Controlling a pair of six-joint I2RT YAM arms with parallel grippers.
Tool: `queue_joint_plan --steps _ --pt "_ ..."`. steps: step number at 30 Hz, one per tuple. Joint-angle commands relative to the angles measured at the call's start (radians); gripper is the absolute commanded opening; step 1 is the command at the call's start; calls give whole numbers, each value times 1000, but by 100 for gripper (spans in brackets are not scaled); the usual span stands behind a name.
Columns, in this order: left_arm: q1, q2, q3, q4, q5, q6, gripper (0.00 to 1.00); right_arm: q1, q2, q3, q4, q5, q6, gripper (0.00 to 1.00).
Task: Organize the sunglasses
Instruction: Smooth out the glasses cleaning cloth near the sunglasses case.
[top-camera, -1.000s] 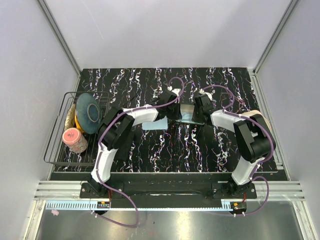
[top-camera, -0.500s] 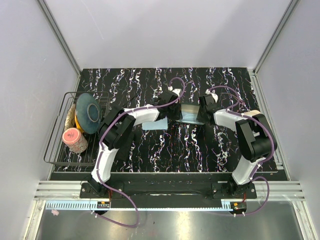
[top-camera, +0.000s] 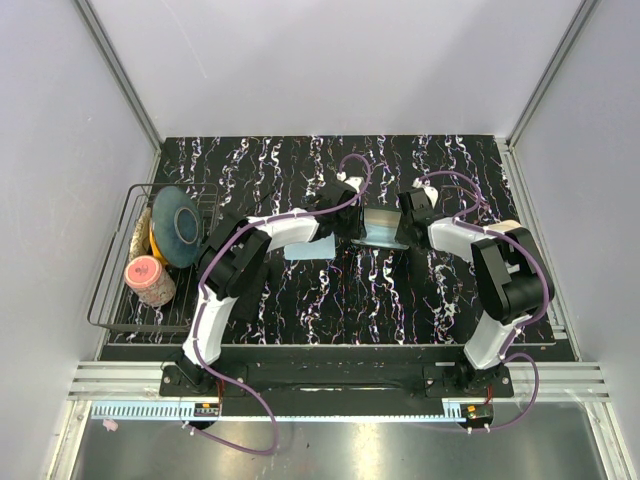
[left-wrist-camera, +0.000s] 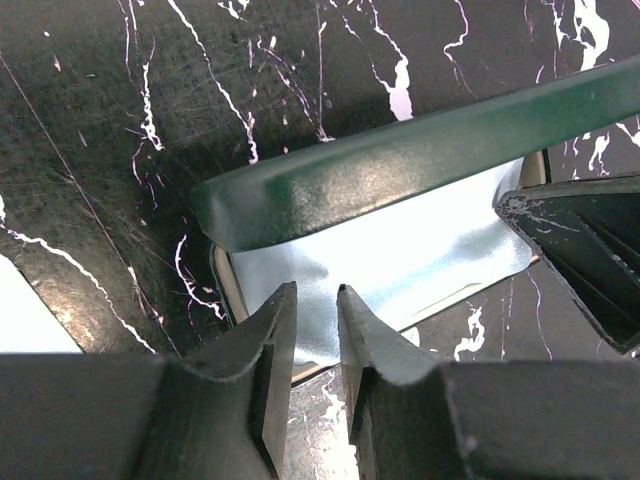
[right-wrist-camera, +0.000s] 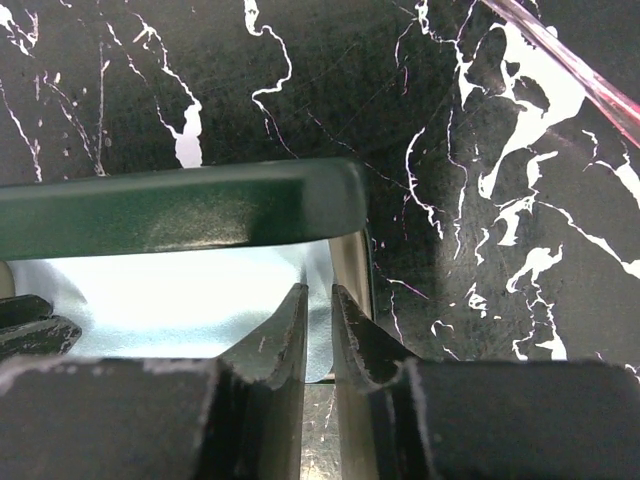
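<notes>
Nearest in the left wrist view, the left pincer (left-wrist-camera: 315, 292) is nearly closed. Only a thin slot shows between its fingers, which appear to nip the near wall of the case (left-wrist-camera: 232, 290) at the lower centre of the frame. Beyond the tips lies the pale blue lining (left-wrist-camera: 420, 250). Past that, the dark green lid (left-wrist-camera: 400, 170) stands open, slanting toward the upper right.

The right wrist view shows much the same. The right pincer (right-wrist-camera: 318, 292) is drawn in to a narrow gap at the lower centre and seems to grip the case's wall by its right end. The lid runs across the middle of that frame.

In the top view the case sits at the centre of the table (top-camera: 330, 300), with one pincer on each side. A blue cloth (top-camera: 305, 250) lies just left of it and a wire rack (top-camera: 110, 300) holding dishes stands at the far left. No sunglasses show in any view, and I cannot tell whether a pair lies in the case.

The case looks rigid and light, with a smooth shell that would probably slip under a loose grip. Its hinged lid would likely swing if the base were tipped. The thin walls of the base, where both pincers already sit, look like the soundest hold. The soft lining would give no purchase on its own. Sunglasses should be taken by the frame or bridge, never the lenses, which scratch easily.
</notes>
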Motion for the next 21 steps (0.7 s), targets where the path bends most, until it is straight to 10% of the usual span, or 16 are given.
queue_joint_plan --steps 1,21 --pt "-5 -39 11 61 10 15 28 -9 -59 17 22 -34 -27 22" --pt "-4 -90 -54 113 -8 0 26 -11 3 54 13 -272 -48 26"
